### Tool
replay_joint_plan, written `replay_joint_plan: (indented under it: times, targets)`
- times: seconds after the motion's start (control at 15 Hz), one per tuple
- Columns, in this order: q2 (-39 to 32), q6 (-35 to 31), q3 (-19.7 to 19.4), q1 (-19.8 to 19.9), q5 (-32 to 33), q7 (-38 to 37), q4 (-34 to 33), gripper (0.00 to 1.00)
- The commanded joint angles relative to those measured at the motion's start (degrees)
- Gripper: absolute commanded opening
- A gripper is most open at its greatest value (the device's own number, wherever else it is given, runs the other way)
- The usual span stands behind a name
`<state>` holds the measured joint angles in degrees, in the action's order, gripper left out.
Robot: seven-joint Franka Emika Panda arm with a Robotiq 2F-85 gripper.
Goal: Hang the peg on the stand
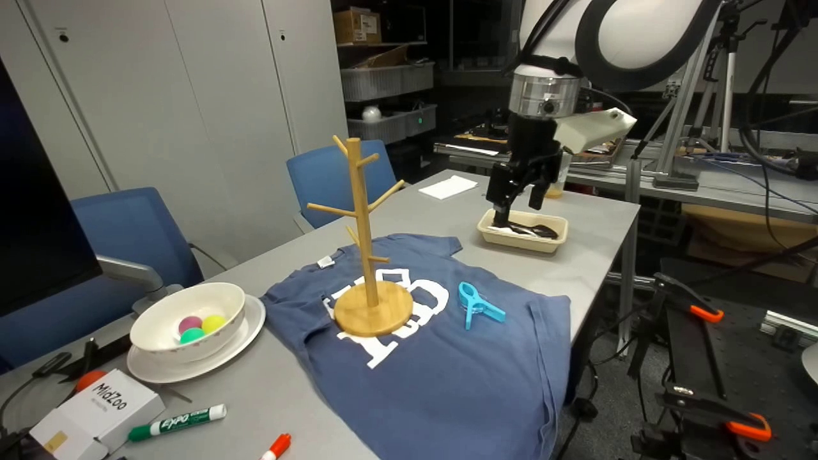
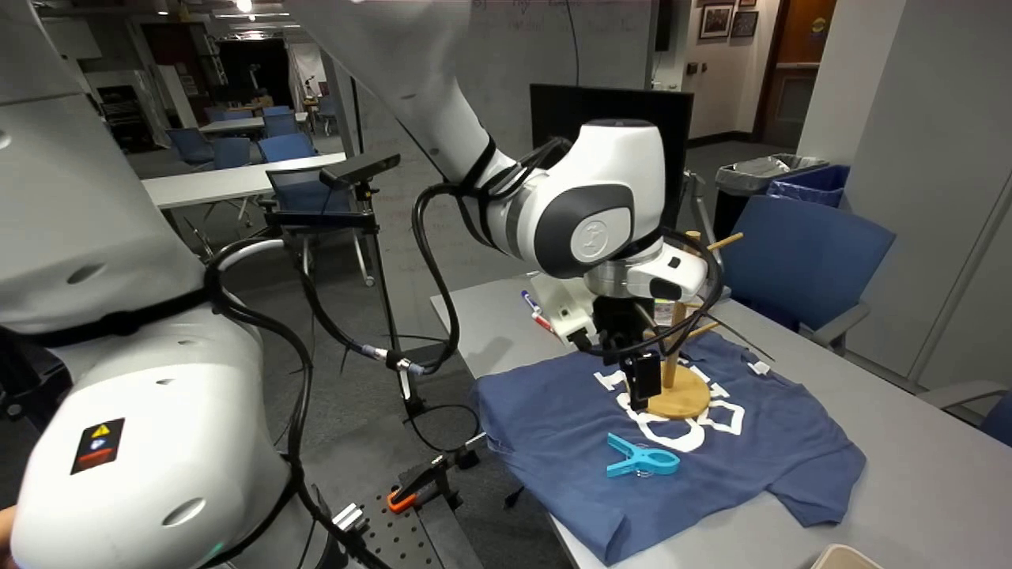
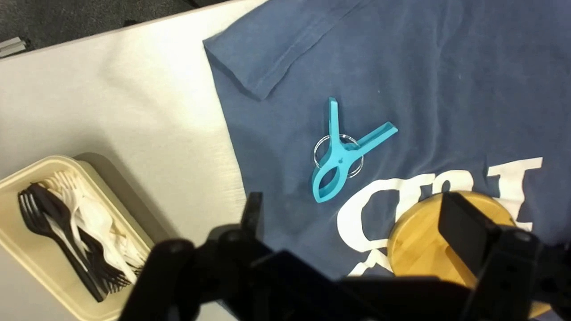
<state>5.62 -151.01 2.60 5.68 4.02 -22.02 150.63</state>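
One peg [image 3: 341, 158], one stand [image 1: 365, 243], one T-shirt [image 1: 441, 364]

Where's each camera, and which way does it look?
In an exterior view: near the slim green marker, facing across the grey table; the white arm's end and black pincer show.
In an exterior view: beside the arm's thick white segments, facing over the table towards the flat black monitor; the pincer shows.
Wrist view: on the arm, facing down at the light-blue plastic clip; only the pincer shows.
Both exterior views share the clip, branched wooden stand and blue T-shirt.
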Motion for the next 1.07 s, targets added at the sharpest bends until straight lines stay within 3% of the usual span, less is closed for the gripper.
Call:
replay_joint_plan:
  times: [0.0, 0.47, 0.67, 1.0]
  targets:
    - [-8.77, -6.02, -1.55, -0.32, 0.63, -4.0, -3.69, 1.0]
    - [-20.92, -12.42, -4.71, -3.98, -3.72, -5.97, -8.84, 1.0]
    - [-24.25, -13.21, -2.93, -4.54, -9.79, -3.84, -10.93, 1.0]
    - [-29.1, -14.05, -2.85, -7.16, -13.83, -4.19, -13.3, 1.0]
